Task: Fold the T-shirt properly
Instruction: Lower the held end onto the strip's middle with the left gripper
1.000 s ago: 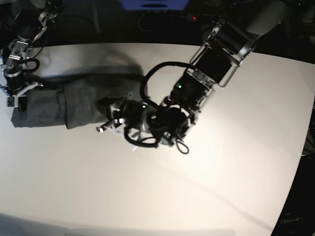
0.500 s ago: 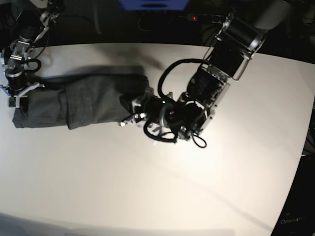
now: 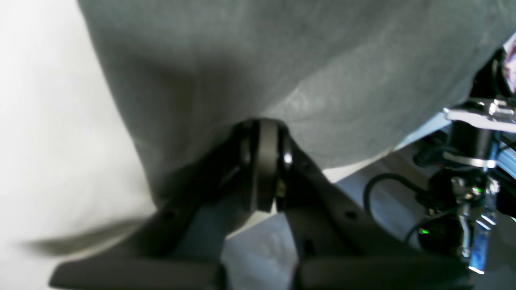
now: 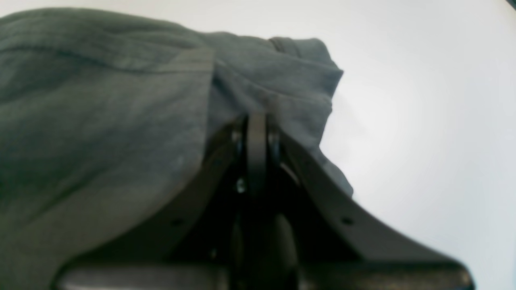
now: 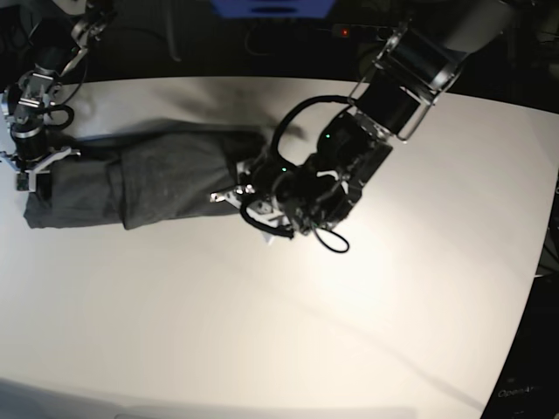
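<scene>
Now the left hand (image 5: 229,195), clamped on the dark charcoal-grey cotton T-shirt (image 5: 148,179), has dragged its edge back toward three o'clock, stretching it; the right hand (image 5: 26,175) pins the nine o'clock end on the white bench (image 5: 262,332).

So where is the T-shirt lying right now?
In the base view the T-shirt lies as a long folded band across the upper left of the white table, stretched between the right gripper at its left end and the left gripper at its right end.

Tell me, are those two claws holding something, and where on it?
Both hold the T-shirt. The left gripper is clamped on one end's edge, the right gripper on bunched cloth at the opposite end.
</scene>
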